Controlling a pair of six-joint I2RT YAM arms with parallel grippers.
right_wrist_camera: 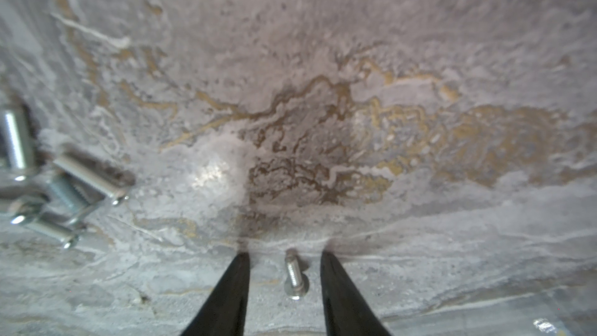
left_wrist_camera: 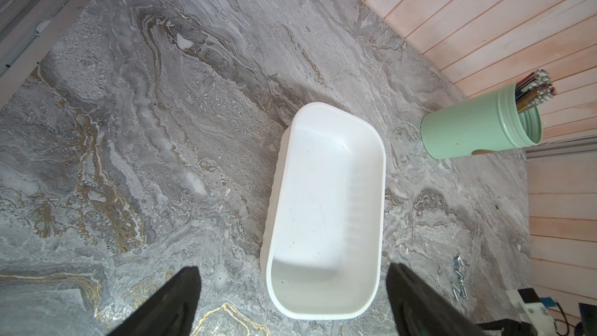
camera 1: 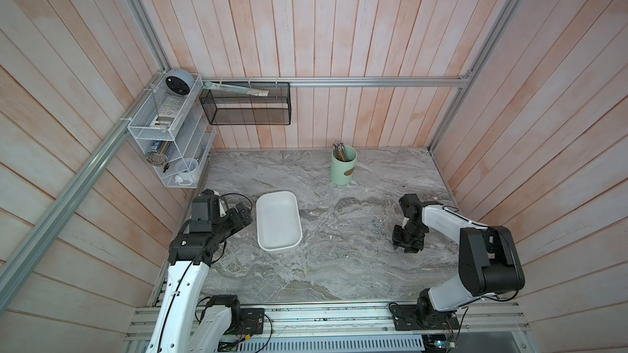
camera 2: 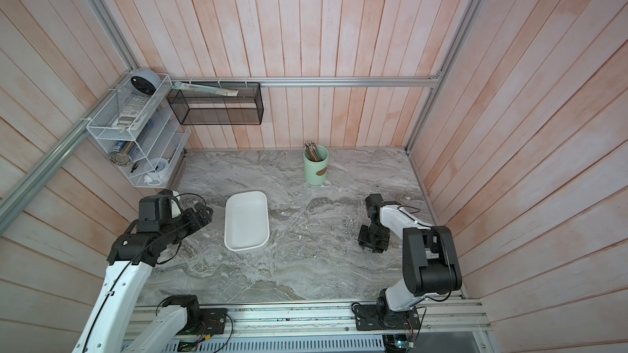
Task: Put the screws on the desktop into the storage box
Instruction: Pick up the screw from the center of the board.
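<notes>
Several small silvery screws [camera 1: 378, 226] [camera 2: 348, 226] lie in a loose cluster on the marble desktop [camera 1: 339, 266], to the right of the white storage box [camera 1: 260, 232] [camera 2: 226, 232]. My right gripper [camera 1: 400, 246] [right_wrist_camera: 284, 253] points down at the desktop just right of that cluster. Its jaws are open, and one lone screw [right_wrist_camera: 294, 277] lies flat between them, touching neither finger. The rest of the cluster [right_wrist_camera: 64, 195] lies off to one side. My left gripper [camera 1: 246, 215] [left_wrist_camera: 293, 266] hovers wide open at the storage box's [left_wrist_camera: 323, 315] left side, holding nothing. No screws show inside the box.
A pale green cup [camera 1: 344, 166] [left_wrist_camera: 468, 130] with long sticks stands at the back of the desktop. A black mesh basket [camera 1: 248, 106] and a white wire rack [camera 1: 170, 130] hang on the walls. Wooden walls close in three sides.
</notes>
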